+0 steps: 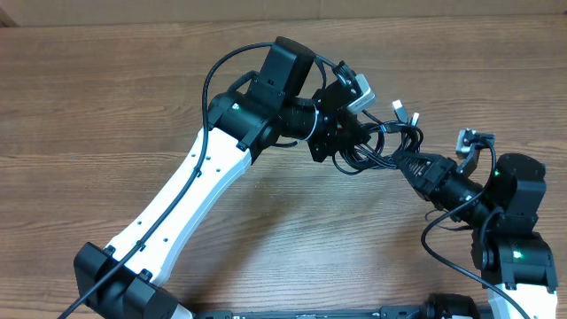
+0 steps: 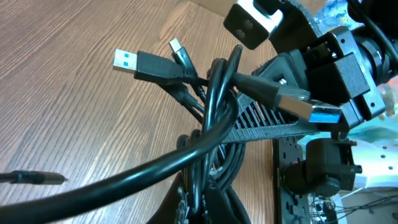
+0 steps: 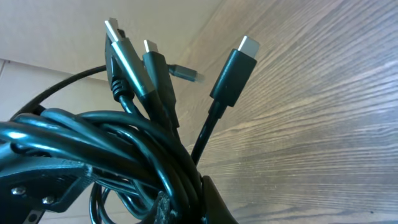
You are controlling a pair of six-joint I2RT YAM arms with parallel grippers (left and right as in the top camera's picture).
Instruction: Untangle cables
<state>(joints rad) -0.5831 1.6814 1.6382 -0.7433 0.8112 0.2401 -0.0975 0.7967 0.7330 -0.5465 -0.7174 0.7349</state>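
- Nearest, the two arms rose from the near edge of the table [image 1: 106, 89], the left one reaching far and right, the right one reaching far and left, so that their tips met just right of centre.
- The right gripper [image 1: 403, 161] came in from the near right. Its jaws were shut narrow on the cables [image 1: 390, 142]; its wrist view showed the black loops packed between the fingers, with stems rising out of them.
- The cables hung as one tight knot between the two grippers, lifted clear of the wood as far as I could judge.
- The knot's long axis ran roughly left to right, from one set of jaws to the other, with little slack between them.
- The left gripper [image 1: 341, 142] sat just left of the knot and a little farther off. Its jaws were likewise closed down on the cables, whose strands ran out from the bottom of its wrist view.
- Beyond the grips the free ends fanned out toward the far right: a blue-tongued plug [image 2: 127, 60], a slimmer plug [image 3: 239, 62] and others beside them, all loose.
- The free ends lay on the far side of both jaws; the right arm looked slightly nearer to them.
- Likely next: draw the grips apart along that axis, or free one gripper to take a single plug. A straight pull risked tightening the knot.
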